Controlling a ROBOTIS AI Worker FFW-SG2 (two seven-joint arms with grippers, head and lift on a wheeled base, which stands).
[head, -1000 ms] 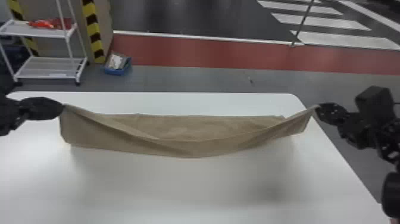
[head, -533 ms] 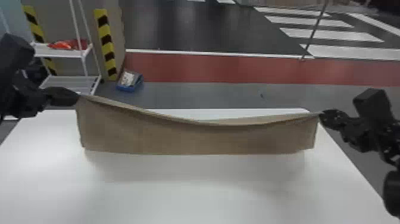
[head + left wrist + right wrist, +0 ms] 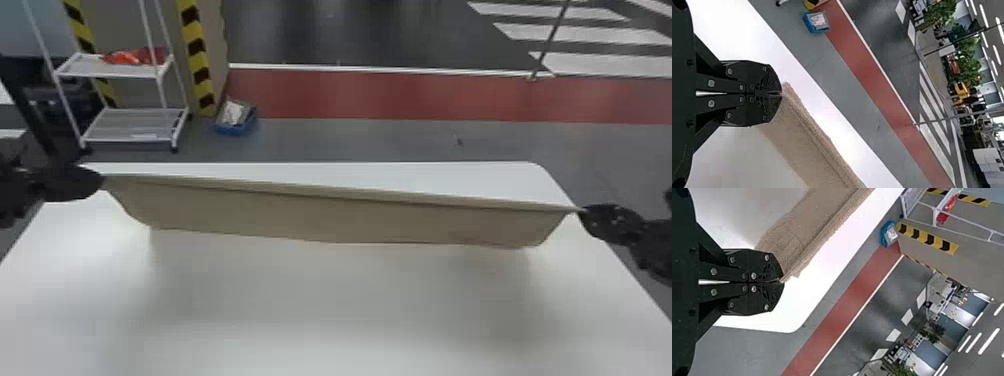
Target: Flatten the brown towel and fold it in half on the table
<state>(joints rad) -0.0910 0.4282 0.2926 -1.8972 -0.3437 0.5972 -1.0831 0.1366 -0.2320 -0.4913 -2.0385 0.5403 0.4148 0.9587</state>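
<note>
The left claw [image 3: 781,94] and right claw [image 3: 782,282] were both closed tightly on corners of the brown towel [image 3: 340,220]; flattening seemed in hand, next requiring an even lowering.

Matt, softly rough cloth makes the brown towel [image 3: 340,217]; the table [image 3: 320,300] looks smooth and glossy.

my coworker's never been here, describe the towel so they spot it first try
Look at the big white table in front of the robot. Above it, a long brown towel hangs stretched between the left gripper and the right gripper, one pinching each end. It is the only brown cloth there, its soft tan standing out against the white top and black grippers.
</note>
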